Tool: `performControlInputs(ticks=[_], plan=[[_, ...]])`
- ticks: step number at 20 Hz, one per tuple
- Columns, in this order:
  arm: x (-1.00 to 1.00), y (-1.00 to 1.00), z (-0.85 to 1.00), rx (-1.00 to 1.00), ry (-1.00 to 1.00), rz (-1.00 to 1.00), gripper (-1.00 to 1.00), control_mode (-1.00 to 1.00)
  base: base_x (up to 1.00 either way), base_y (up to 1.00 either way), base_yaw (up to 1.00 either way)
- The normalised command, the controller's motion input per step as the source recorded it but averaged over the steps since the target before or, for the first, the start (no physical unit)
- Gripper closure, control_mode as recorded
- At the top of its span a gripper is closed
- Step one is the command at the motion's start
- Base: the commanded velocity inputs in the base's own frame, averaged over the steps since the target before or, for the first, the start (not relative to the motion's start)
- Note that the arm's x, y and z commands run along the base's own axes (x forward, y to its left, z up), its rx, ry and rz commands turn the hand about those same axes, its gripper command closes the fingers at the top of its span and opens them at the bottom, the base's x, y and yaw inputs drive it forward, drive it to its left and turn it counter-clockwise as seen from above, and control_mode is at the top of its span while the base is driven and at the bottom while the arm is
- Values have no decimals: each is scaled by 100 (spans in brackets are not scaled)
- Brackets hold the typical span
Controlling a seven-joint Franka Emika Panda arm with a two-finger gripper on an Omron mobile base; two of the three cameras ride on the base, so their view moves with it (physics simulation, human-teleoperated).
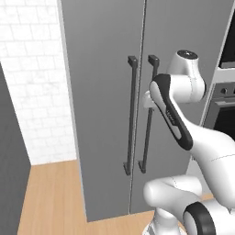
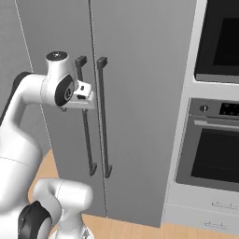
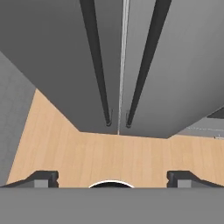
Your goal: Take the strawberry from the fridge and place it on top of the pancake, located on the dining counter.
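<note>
My gripper [image 3: 112, 177] is released: the two dark fingertips [image 3: 43, 178] stand wide apart at the bottom of the hand view, and nothing is between them. I hold nothing.

In front of my jaws is the fridge [image 1: 105, 105], a tall grey cabinet with both doors closed. The thin seam between the doors runs straight ahead of my jaws, about in the middle between them. On each side of the seam there is one long dark handle: the left handle [image 3: 97, 61] and the right handle [image 3: 148, 57]. Both are ahead of my fingertips and I touch neither of them. In the base views my hand [image 2: 83, 97] is just in front of the handles, about at their upper half.

Below my jaws is the light wooden floor [image 3: 118, 157]. To the right of me, past the fridge, is a black-fronted oven [image 2: 212, 156].

With the doors closed, I cannot see the strawberry.
</note>
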Motion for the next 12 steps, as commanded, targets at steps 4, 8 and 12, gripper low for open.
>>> performControlInputs(ticks=[4,8,12], plan=[[0,0,0,0,0,0,-100,100,-5,-4,0],[0,0,0,0,0,0,-100,100,-29,-15,0],[0,0,0,0,0,0,-100,100,-25,0,0]])
